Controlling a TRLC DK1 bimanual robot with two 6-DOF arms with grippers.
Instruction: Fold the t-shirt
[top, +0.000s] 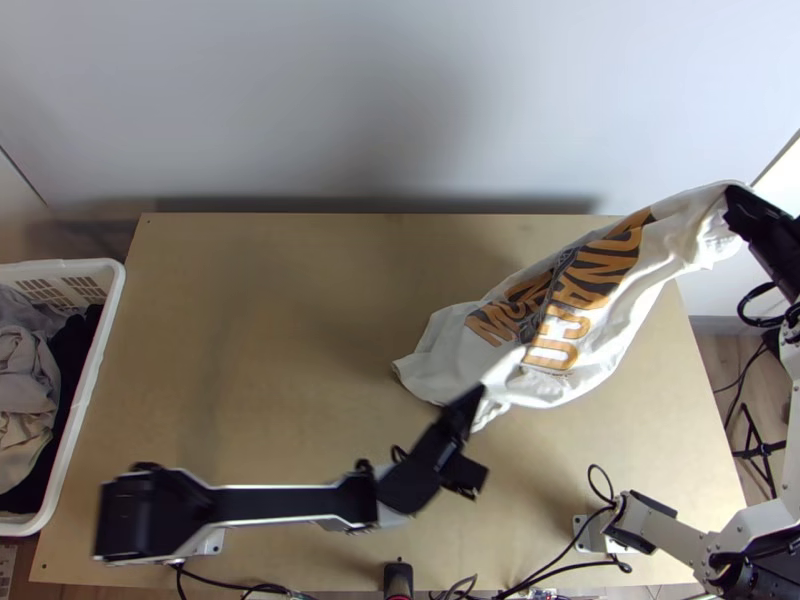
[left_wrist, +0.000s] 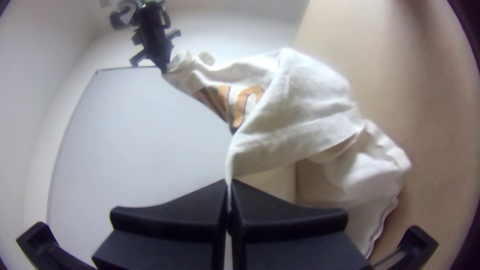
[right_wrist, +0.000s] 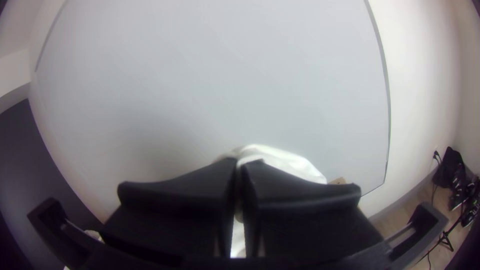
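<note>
White t-shirt (top: 600, 290) slung between left claw (top: 478, 396) and right claw (top: 735, 205)

Over to the left, just beside the bench (top: 270, 350), a white basket (top: 117, 285) with grey cloth (top: 22, 390) and dark cloth (top: 75, 350) inside. In the way, the left arm (top: 290, 500), right across the near part of the wood; the right arm (top: 755, 520), bent around outside the right edge. Along the near edge, black cables (top: 570, 558) and a small black device (top: 398, 578). Behind the far edge, a pale wall (top: 350, 100); on the floor to the right, a black stand (top: 765, 450).

Across the white t-shirt, big lettering in orange and black, slanted and creased by the folds.

One end of the white t-shirt lifted high, past the far right corner; the other bunched low over the middle, right of centre. In the left wrist view, left claw (left_wrist: 229, 182) closed on a thin edge of fabric, with loose folds hanging alongside. Right claw (right_wrist: 239, 164) clamped on a gathered end, white cloth between its fingers. Light wood visible from the basket side to the white t-shirt, and in a strip along its near side.
</note>
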